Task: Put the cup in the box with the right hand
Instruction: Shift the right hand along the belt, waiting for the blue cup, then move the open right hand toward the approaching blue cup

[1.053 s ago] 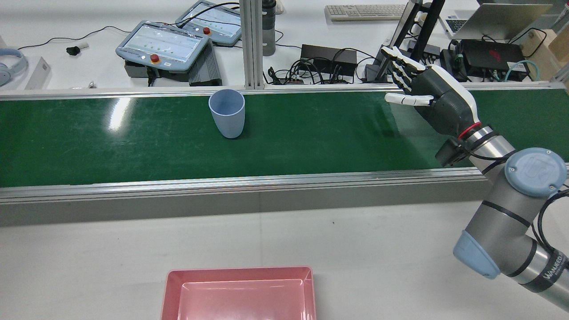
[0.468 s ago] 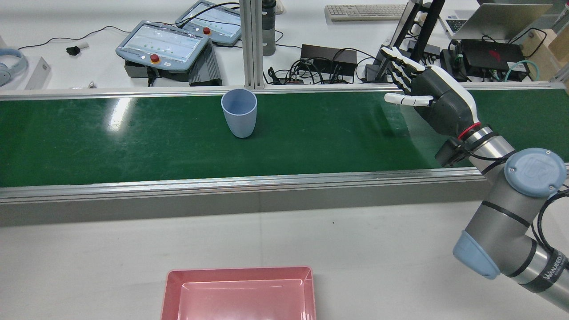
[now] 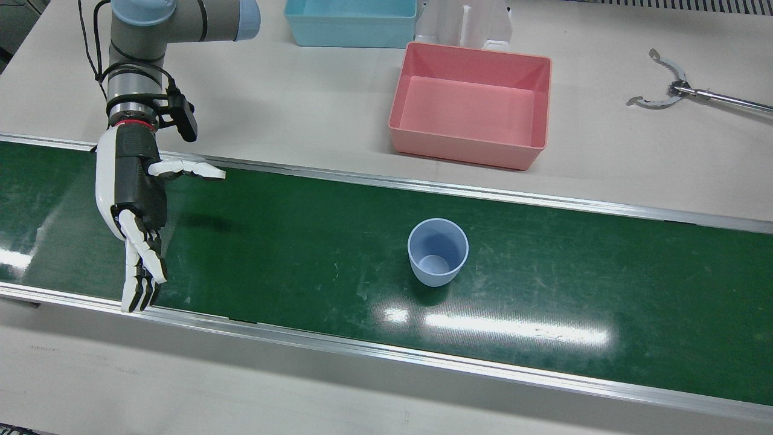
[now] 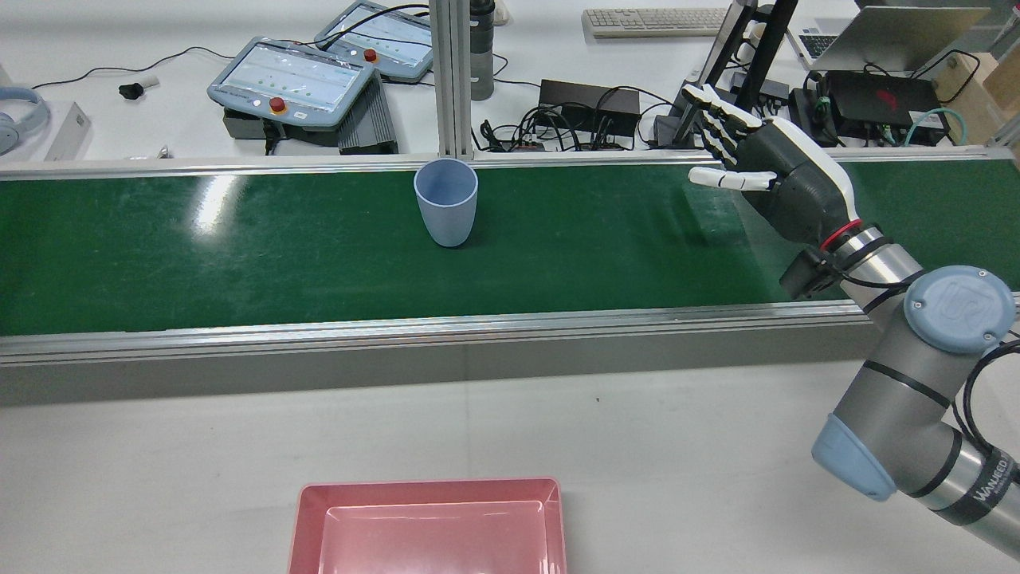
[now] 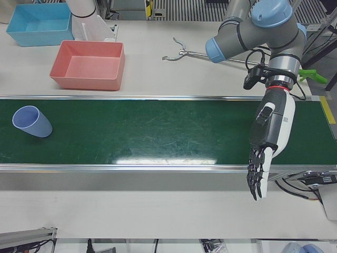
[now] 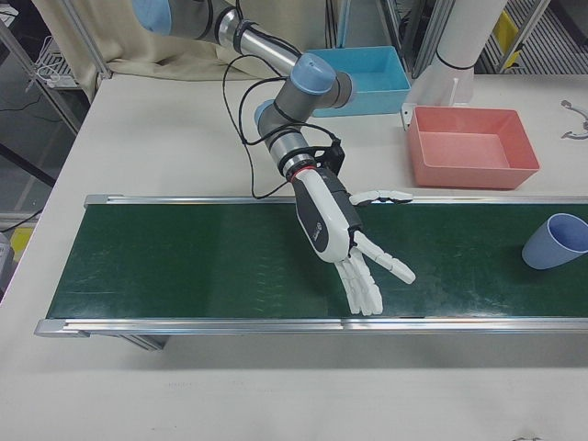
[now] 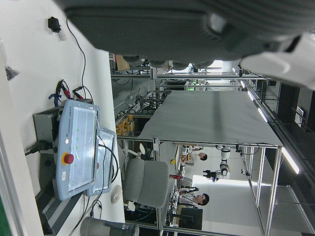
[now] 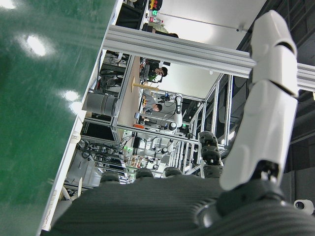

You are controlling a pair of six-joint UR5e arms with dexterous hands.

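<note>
A light blue cup (image 3: 438, 251) stands upright on the green conveyor belt (image 3: 290, 254), toward the belt's operator side. It also shows in the rear view (image 4: 445, 201), the left-front view (image 5: 31, 121) and the right-front view (image 6: 556, 241). My right hand (image 3: 136, 211) is open and empty, fingers spread, above the belt well to the side of the cup; it also shows in the rear view (image 4: 765, 175) and the right-front view (image 6: 344, 234). The pink box (image 3: 468, 154) sits empty on the table behind the belt. My left hand (image 5: 271, 132) is open and empty over the belt's other end.
A blue box (image 3: 350, 21) and a white pedestal (image 3: 465, 24) stand beyond the pink box. A grabber tool (image 3: 664, 90) lies on the table. Teach pendants (image 4: 291, 80) and cables lie past the belt's far rail (image 4: 239, 163).
The cup has travelled along the belt toward my right hand, rightward in the rear view. My right hand has stayed put and open.
</note>
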